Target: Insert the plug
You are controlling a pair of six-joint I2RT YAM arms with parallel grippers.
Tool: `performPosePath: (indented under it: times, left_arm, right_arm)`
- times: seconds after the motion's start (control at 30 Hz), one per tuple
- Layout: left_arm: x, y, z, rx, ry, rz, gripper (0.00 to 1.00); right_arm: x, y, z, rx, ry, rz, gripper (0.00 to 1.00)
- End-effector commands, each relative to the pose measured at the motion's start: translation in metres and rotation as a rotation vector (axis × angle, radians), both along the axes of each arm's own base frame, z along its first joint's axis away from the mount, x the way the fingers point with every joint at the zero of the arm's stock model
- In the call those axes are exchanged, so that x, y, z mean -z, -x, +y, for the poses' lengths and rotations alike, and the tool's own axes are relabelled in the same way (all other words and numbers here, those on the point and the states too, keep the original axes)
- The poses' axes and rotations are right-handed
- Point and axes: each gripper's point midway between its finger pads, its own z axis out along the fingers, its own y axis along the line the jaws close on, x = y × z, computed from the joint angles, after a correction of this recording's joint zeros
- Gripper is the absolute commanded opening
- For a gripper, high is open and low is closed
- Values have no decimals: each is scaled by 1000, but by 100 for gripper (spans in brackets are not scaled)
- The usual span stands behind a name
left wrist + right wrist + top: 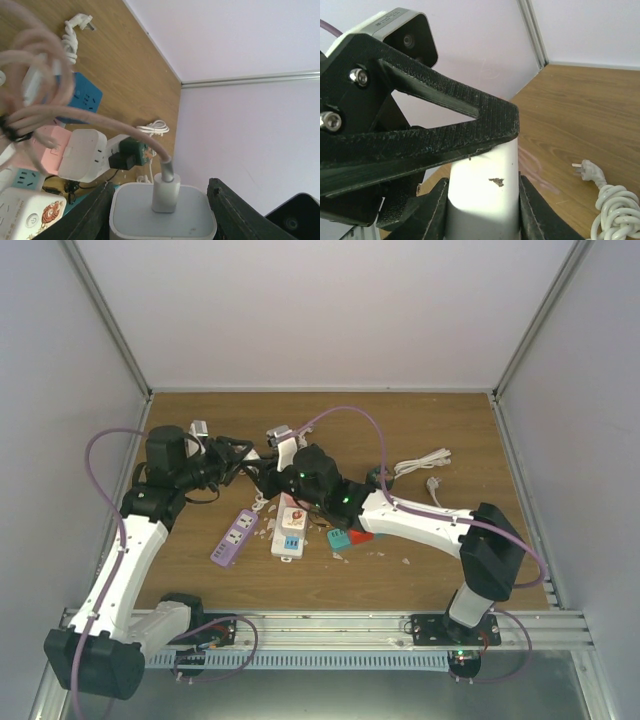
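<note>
the left gripper (162,207) opens around the white block (132,217). the plug (166,192) sticks up from the block's top. the right gripper (481,200) squeezes that block.

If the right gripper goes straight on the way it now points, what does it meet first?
The right gripper first meets the white block already between its fingers; just beyond, the left gripper crosses the line, though depth is unclear.
</note>
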Motion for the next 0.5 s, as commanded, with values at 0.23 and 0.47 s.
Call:
performPosePath:
  times: [0.23, 0.47]
  left_arm:
    - [-47, 5, -15, 233, -191, -374, 84]
    - [-70, 31, -43, 479, -105, -534, 85]
  right_arm:
    - [-39, 20, -28, -285, -134, -33, 9]
    - [-65, 45, -50, -495, -208, 15, 11]
